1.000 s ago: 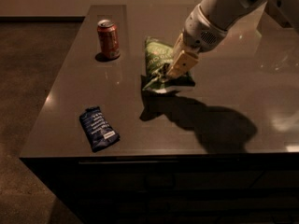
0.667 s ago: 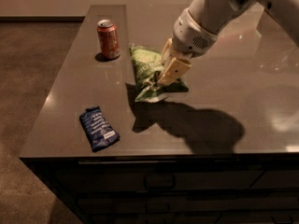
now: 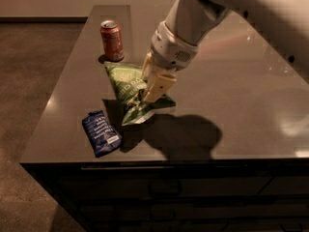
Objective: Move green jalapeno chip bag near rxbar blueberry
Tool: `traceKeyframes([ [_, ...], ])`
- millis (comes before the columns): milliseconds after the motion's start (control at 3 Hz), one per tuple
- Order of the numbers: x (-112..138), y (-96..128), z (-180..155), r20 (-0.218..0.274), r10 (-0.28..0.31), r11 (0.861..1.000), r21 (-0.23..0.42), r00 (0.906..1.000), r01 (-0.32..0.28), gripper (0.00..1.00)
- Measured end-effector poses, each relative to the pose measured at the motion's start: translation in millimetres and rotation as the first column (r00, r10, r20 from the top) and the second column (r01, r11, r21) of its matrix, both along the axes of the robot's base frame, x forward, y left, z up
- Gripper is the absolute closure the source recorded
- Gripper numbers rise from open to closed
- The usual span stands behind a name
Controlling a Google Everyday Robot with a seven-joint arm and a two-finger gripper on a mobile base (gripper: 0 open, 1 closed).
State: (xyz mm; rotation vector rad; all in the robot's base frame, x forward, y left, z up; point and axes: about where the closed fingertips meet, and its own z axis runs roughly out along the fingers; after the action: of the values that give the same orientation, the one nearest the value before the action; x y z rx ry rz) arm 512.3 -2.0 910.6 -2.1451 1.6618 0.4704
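Camera view, working from the front edge back: below the counter lip I see dark drawers. On the near left corner of the top lies the blueberry bar, flat, with one short end angled toward me. Just behind it and to its right is the chip bag. It is tilted, with its wide end up toward the can and a lower corner pointing down at the surface near the bar. I cannot tell whether that corner touches the top.

The gripper comes in from the upper right, opening at the bag's right side. I judge its grip until now is why the bag sits canted rather than flat, with a heavy shadow spread beneath it. Bag and bar are near each other but apart. Farther back, the soda can stands upright, just beyond the bag's top edge.

I judge the carry is nearly done. What remains is to finish letting go of the bag without it flopping onto the bar.
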Motion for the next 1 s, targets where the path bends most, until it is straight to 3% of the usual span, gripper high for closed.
traceKeyframes([
  [333, -10.6, 17.0, -12.8, -0.014, 0.062, 0.998, -0.026, 0.998, -0.062, 0.57],
  [667, -13.3, 23.0, -20.4, -0.027, 0.105, 0.993, -0.058, 0.9942, -0.106, 0.26],
  [1000, -12.5, 24.6, -19.8, -0.021, 0.102, 0.993, -0.054, 0.9946, -0.103, 0.04],
])
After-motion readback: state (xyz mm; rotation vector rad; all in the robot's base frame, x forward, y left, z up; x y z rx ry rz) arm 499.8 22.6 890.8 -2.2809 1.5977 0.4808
